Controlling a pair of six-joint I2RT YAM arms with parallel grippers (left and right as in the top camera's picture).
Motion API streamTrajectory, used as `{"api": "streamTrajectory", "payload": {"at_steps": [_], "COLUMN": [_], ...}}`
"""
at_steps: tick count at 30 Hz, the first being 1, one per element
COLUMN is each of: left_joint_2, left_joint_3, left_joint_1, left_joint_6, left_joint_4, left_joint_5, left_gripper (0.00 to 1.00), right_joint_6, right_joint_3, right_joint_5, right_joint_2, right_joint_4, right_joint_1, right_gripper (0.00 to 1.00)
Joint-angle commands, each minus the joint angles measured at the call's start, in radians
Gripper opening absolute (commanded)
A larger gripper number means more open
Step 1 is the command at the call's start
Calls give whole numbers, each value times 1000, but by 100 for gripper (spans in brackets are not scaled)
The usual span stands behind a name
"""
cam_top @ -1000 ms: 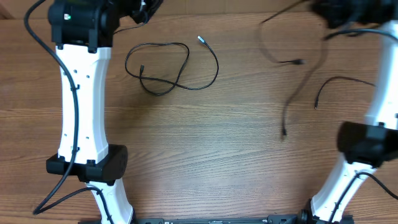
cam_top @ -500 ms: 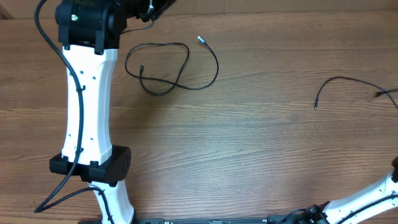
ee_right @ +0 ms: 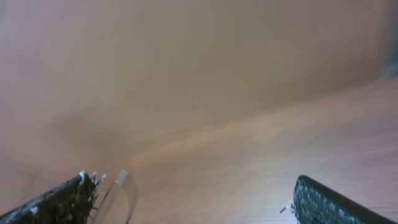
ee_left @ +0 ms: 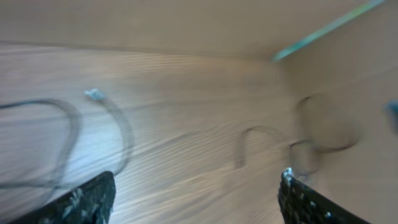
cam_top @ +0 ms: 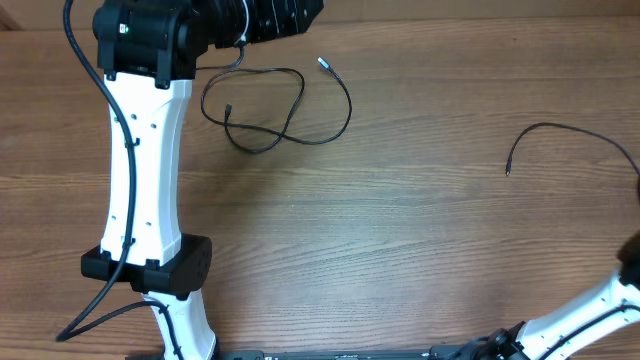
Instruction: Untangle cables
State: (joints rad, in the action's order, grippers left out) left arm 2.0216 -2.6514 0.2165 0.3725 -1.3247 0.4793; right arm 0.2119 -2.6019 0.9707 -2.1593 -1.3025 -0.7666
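Cables, thin and black: I count three. One looped cable (cam_top: 349, 105) near the far edge, toward the left corner; one curved cable (cam_top: 560, 125) by the right edge; one more cable beside it. Cable tips (cam_top: 322, 63) I can make out from overhead: three, two on the looped cable and one on the curved cable. Robot arms: two, left arm (cam_top: 140, 150) and right arm (cam_top: 585, 310). Table (cam_top: 400, 250): one.

The brown wood-grain desk top (cam_top: 420, 230) looks smooth, with a low sheen. The thin black looped cable (cam_top: 348, 100) near the far-left corner is matt — its plug tip (cam_top: 323, 64) bright metal. The left arm's white shell (cam_top: 140, 170) is smooth plastic; the fingers (ee_left: 81, 202) of the left gripper (ee_left: 198, 183) are black, speckled, rough-looking.
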Motion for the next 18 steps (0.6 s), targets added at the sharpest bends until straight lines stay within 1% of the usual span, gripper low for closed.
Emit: {"api": "streamTrajectory", "payload": {"at_steps": [1,3,4,7,8,11,13,15,18], "left_joint_2": [2,3,4,4,4,3,3,3,3], "left_joint_3": [10,29,53,129,194,312,397,444,468], "left_joint_1": [3,9,14,26,33,41,48,53,55], "left_joint_6": [-244,-269,-290,-314,-314,-316,-317,-313,-314], "left_joint_4": [-96,-130,-146,-141,-115,-62,-22,3,16], "left_joint_5": [-281,-367,-398,-409,-409,-409,-409,-409,-412], "left_gripper": [74,69,64,63,63,60,54,51,47], "right_joint_6": [176,184,182,163,121,34,-7,-12,-89], "right_joint_3": [-3,-2,-2,-2,-2,-2,-2,-2,14], "right_joint_5": [-71,-136,-169,-195,-238,-409,-516,-533,-594], "right_joint_2": [5,5,5,5,5,5,5,4,2], "right_joint_4": [-105,-133,-141,-150,-148,-152,-168,-185,-169], "right_joint_1": [159,223,269,362,415,510,578,631,699], "right_gripper": [100,100,100,100,100,100,100,100,100]}}
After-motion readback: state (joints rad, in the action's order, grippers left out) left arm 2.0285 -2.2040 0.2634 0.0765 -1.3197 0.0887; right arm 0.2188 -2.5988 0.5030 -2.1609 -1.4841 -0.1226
